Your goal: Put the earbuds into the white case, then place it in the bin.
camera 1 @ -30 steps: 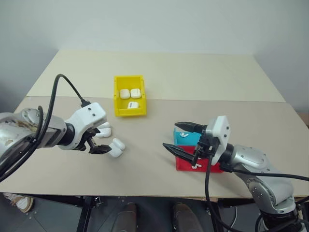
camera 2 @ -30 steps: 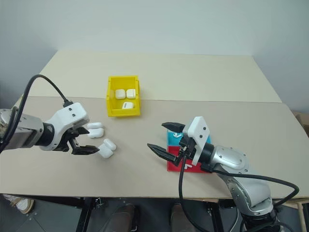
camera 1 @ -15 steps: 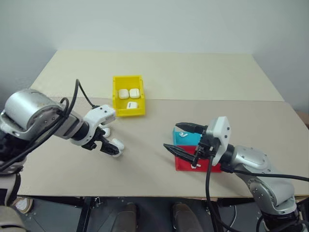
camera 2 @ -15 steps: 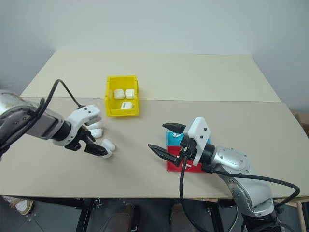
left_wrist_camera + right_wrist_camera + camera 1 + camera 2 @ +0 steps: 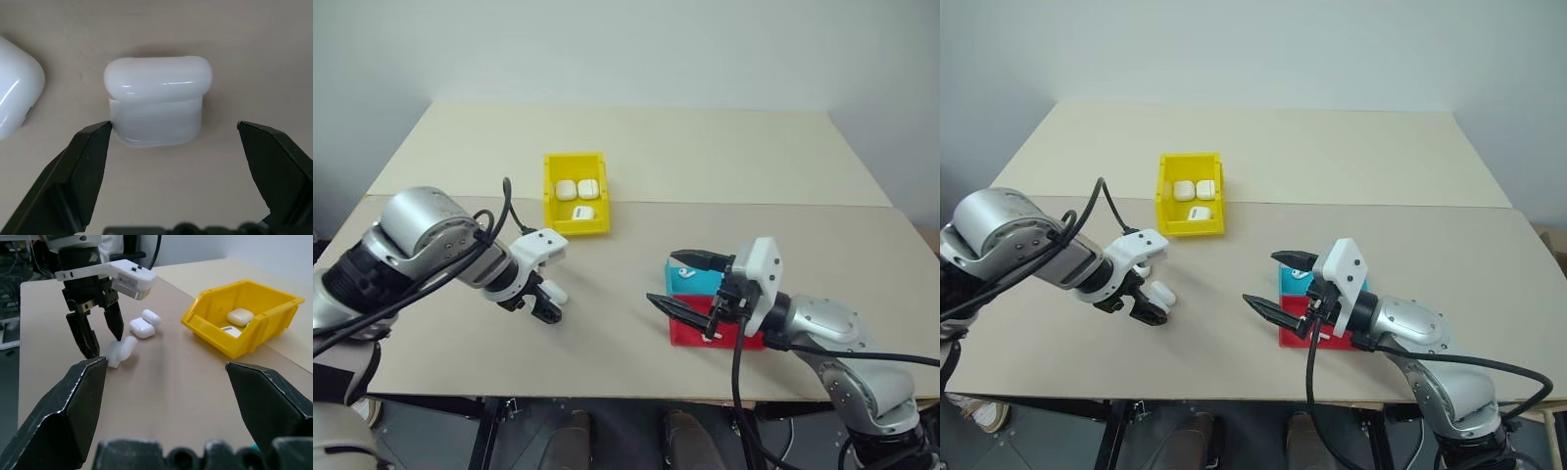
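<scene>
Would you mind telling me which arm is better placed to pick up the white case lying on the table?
Left: its open claw straddles the white case; the right claw hovers by the trays.

The two eye views look forward and down from the head over the whole counter (image 5: 636, 147), sharing nearly the same scene. The left wrist view looks steeply down, very near, at a white case (image 5: 157, 100). The right wrist view faces level across the counter toward the left claw (image 5: 100, 335) and the yellow bin (image 5: 244, 316), which the eye views also show.
</scene>
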{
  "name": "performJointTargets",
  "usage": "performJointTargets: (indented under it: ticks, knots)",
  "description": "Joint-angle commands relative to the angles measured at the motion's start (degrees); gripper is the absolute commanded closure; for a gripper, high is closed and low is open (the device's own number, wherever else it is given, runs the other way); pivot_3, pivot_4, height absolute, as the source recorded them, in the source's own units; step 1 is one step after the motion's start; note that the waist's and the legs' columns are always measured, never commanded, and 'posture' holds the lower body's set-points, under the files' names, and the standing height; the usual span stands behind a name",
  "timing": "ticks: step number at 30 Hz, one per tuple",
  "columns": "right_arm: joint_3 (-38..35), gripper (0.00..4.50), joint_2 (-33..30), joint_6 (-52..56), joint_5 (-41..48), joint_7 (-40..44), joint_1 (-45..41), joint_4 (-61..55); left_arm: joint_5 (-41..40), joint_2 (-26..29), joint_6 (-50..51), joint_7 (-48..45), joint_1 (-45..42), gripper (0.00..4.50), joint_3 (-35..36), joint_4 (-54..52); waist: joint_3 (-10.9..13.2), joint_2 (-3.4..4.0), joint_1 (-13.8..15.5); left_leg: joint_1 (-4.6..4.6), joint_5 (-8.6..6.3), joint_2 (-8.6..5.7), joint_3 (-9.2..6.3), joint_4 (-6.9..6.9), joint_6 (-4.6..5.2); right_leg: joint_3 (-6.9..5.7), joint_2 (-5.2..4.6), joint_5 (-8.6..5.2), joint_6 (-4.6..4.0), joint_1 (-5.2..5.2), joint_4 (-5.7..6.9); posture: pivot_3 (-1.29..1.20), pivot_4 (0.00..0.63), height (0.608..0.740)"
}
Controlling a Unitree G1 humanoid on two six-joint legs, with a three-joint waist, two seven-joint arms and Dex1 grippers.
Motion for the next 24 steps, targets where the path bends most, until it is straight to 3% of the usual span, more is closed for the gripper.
performJointTargets:
  ticks: [1,24]
  knots:
    - [-1.1,0.00,-2.3,0.2,2.6,3.0,0.7,-3.0,-0.2,0.2,0.2,0.9,-1.4,0.03,-1.1,-0.2,0.0,0.00,0.0,0.00,0.00,0.00,0.00,0.00,0.00,0.00,0.00,0.00,0.00,0.00,0.00,0.00,0.150,0.740]
    - [-1.0,0.00,-4.3,-1.5,2.1,6.9,2.0,-2.6,4.3,-2.6,0.2,3.0,0.6,0.03,-2.7,-0.1,0.0,0.00,0.0,0.03,0.00,-0.02,-0.03,0.03,0.00,-0.01,0.00,0.00,0.00,0.04,0.02,0.00,0.150,0.740]
